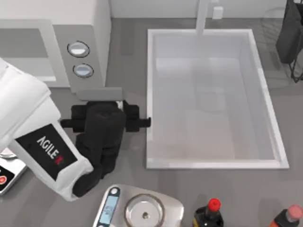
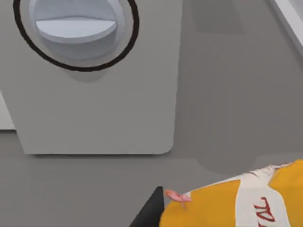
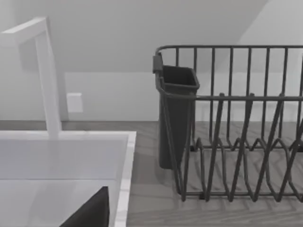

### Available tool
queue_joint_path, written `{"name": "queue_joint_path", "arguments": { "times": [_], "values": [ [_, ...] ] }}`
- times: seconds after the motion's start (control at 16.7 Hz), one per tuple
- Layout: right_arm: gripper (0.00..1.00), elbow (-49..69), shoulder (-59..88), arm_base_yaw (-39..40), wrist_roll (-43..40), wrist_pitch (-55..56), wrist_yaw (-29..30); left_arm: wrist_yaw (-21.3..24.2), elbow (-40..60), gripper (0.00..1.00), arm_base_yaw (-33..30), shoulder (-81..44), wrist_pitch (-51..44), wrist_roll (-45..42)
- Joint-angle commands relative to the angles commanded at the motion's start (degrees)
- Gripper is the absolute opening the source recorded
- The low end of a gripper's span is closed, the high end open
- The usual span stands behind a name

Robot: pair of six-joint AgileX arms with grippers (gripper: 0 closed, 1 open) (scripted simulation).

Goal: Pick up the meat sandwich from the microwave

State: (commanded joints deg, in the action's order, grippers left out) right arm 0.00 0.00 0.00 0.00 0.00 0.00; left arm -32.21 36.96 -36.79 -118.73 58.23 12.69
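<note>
- Microwave (image 1: 90,28) sits at the table's back left corner, its pale cavity to the left of a grey panel with two round dials (image 1: 78,48).
- Left gripper (image 1: 102,113) hangs low over the counter (image 1: 128,170), just in front of that panel. In the left wrist view the lower dial (image 2: 75,28) looms close.
- Right beside the left gripper's dark tip in that wrist view is an orange-and-white wrapped item with red lettering and a pink sliver poking out. I judge this to be the meat sandwich (image 2: 236,203), so it is outside the cavity, at the gripper, in front of the panel.
- Whether the left gripper is clamped on it, merely beside it, or apart, I cannot tell, since too little of the gripper is seen.
- Sitting that close to the tip suggests a grasp, which would explain the arm hanging clear of the cavity.
- Right gripper (image 3: 90,213) is parked by the sink (image 1: 151,94), facing the dish rack (image 3: 236,132), well away from the work. Open or closed, I cannot tell.
- Steel scales (image 1: 142,208) and two bottles (image 1: 210,215) line the front edge, so any lowering on that side risks a bump.
</note>
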Motion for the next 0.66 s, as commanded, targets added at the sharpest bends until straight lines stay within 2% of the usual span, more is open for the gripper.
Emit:
{"name": "queue_joint_path", "arguments": {
  "times": [0.3, 0.66],
  "values": [
    [1.00, 0.00, 0.00, 0.00, 0.00, 0.00, 0.00, 0.00, 0.00, 0.98, 0.00, 0.00, 0.00, 0.00],
    [1.00, 0.00, 0.00, 0.00, 0.00, 0.00, 0.00, 0.00, 0.00, 1.00, 0.00, 0.00, 0.00, 0.00]
  ]
}}
